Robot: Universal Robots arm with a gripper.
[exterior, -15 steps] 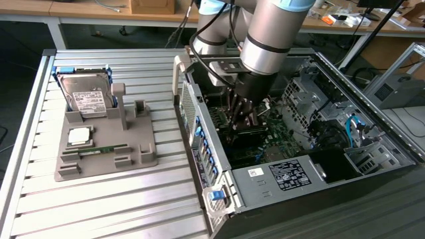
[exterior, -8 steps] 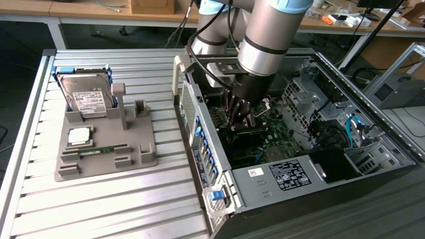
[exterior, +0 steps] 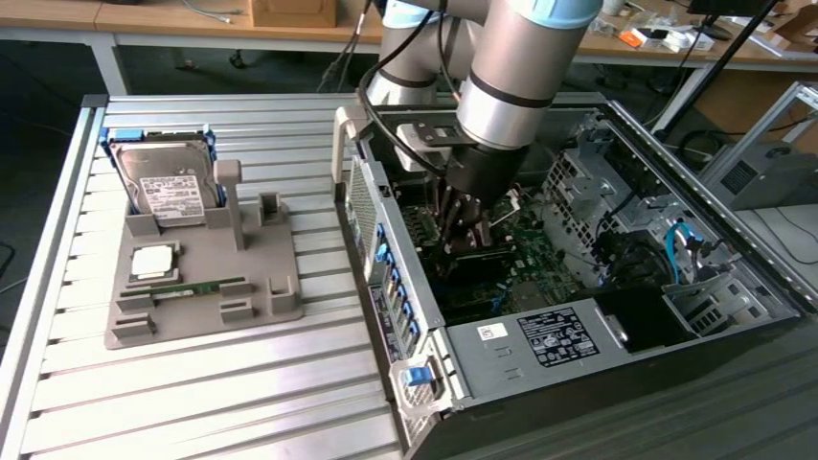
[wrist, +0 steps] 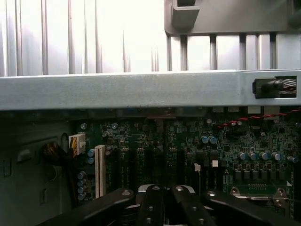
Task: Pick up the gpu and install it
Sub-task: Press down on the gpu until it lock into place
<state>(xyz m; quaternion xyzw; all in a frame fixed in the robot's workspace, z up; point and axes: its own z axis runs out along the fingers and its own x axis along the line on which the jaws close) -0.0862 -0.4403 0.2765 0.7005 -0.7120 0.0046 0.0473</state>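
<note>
1. The arm reaches down into the open computer case (exterior: 715,240), which lies on its side on the desk (exterior: 192,383).
2. The gripper (exterior: 466,225) hangs low over the green motherboard (exterior: 537,254), near the case's rear wall on the exterior view's left.
3. In the wrist view the gripper (wrist: 164,207) has its jaws pressed together, the two black fingers (wrist: 149,207) meeting at the tips.
4. The gpu (exterior: 484,261) shows in the exterior view as a dark, flat card right under the jaws, down at the motherboard.
5. Its long axis runs across the board, from the rear wall on the exterior view's left toward the drive bays on the exterior view's right.
6. I cannot tell which face is turned up, or whether the jaws pinch its edge or only touch it.
7. Well apart from the case, on the exterior view's left, a grey holder tray (exterior: 282,297) sits on the desk.
8. The tray carries a silver hard drive (exterior: 172,187) leaning upright, a square processor chip (exterior: 153,261) and a narrow green RAM stick (exterior: 192,287).
</note>
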